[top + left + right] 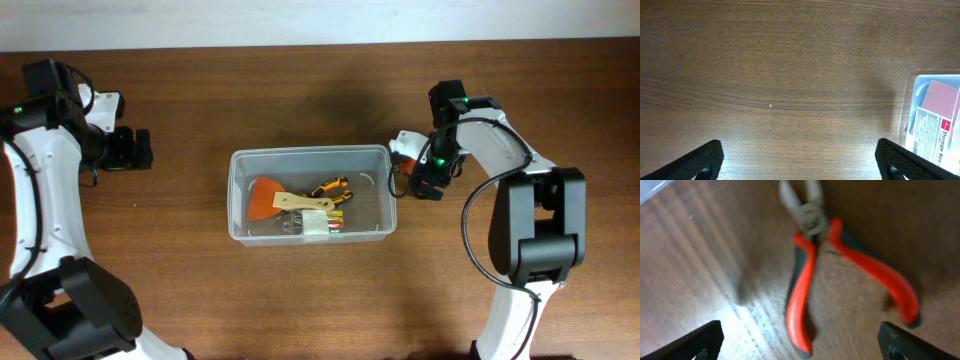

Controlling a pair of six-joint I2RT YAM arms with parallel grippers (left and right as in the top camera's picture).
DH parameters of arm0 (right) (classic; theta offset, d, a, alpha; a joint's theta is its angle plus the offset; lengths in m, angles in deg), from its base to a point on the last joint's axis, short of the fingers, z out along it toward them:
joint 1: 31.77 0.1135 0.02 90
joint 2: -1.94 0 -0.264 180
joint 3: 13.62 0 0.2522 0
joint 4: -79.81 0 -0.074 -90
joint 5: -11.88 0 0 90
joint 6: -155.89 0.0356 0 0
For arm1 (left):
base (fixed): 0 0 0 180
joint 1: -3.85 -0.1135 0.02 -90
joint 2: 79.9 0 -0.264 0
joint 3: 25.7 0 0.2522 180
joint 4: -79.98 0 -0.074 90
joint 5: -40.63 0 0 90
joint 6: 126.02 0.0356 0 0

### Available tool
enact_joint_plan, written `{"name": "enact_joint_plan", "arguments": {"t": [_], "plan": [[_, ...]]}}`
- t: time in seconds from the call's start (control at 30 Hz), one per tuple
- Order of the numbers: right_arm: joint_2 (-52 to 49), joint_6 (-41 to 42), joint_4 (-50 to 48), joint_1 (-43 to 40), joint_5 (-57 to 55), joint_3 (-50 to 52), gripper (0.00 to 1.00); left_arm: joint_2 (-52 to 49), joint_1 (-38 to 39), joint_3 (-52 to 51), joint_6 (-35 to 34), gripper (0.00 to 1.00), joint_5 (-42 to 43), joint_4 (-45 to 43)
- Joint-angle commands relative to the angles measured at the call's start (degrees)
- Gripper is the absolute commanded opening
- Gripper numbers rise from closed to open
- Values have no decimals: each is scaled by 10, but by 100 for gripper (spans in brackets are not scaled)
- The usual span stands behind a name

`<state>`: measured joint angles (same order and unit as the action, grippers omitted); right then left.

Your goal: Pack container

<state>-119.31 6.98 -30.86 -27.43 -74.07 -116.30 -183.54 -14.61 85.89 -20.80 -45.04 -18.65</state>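
What could go wrong: the red pliers [801, 280] lie flat on the worktop [790, 60] w/ the handles spread wide. The right gripper [800, 337] hangs over them, fingers wide apart, holding nothing. If the fingers close on just one handle, the pliers could swing or slip out on the way up. The right wrist view is blurry, so I can't tell how well the aim lines up.

Also, the pliers sit just beside the right end wall of the container [310, 151]. A low move there could bump the wall and push the tub. A drop too near the rim could leave the pliers hanging on the edge, not inside.

The container is in the middle of the worktop, between the 2 arms. It is a clear tub, no lid on. Inside:
- an orange scraper [265, 197] w/ a wood handle
- a yellow & black hand tool [332, 188]
- a small clear case [318, 225] w/ coloured bits, I think

There looks to be room for more.

The left gripper [800, 165] is far off to the left – fingers spread apart, nothing in them. Its view shows only one corner of the tub.
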Motion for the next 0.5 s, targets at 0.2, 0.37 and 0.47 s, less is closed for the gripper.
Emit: {"name": "enact_joint_plan", "arguments": {"t": [0.2,0.37,0.47], "plan": [[-10,89,-28,5,-3,3,99,-5,-5,-3,-6,99,8,-1],[-10,92,-32,5,-14,3,99,-5,-5,-3,-6,99,8,-1],[-10,140,-55,4,-37,3,99,-5,-5,-3,-6,99,8,-1]]}}
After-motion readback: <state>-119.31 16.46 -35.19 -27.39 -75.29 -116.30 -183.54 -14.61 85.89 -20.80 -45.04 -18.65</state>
